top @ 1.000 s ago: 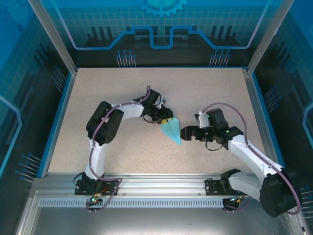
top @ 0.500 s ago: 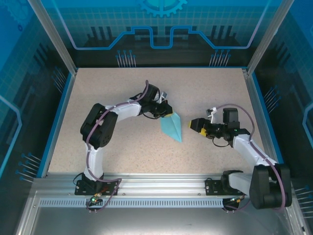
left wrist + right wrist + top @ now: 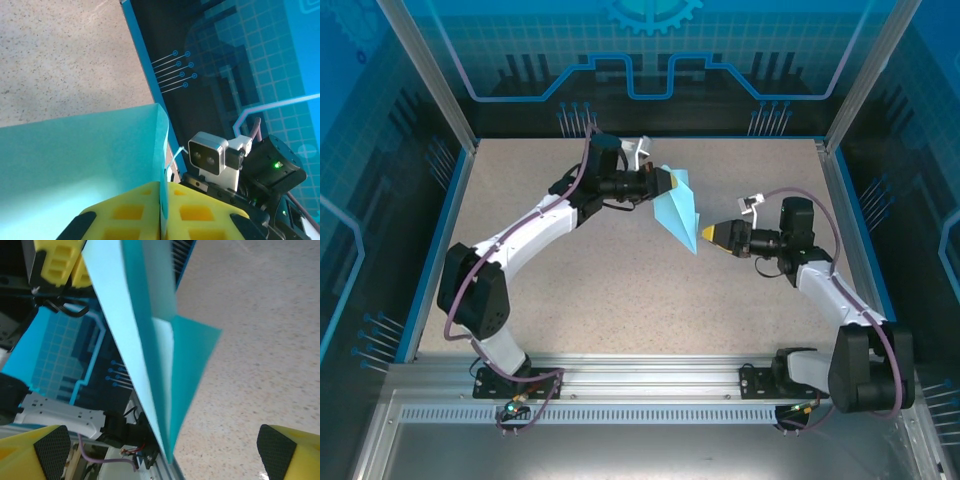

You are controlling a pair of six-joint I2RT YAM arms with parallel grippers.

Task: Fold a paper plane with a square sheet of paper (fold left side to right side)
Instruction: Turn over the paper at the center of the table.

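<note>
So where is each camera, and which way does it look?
Top external: above and behind the arms, looking down on the speckled beige table; both arms show, left gripper shut on the light-blue folded paper plane, right gripper open beside it.
Left wrist: on the left arm, looking along its yellow fingers, past the plane, to the right arm's white camera.
Right wrist: on the right arm, looking between its open yellow fingers at the plane.
Shared: the wrist views face each other across the plane.
</note>
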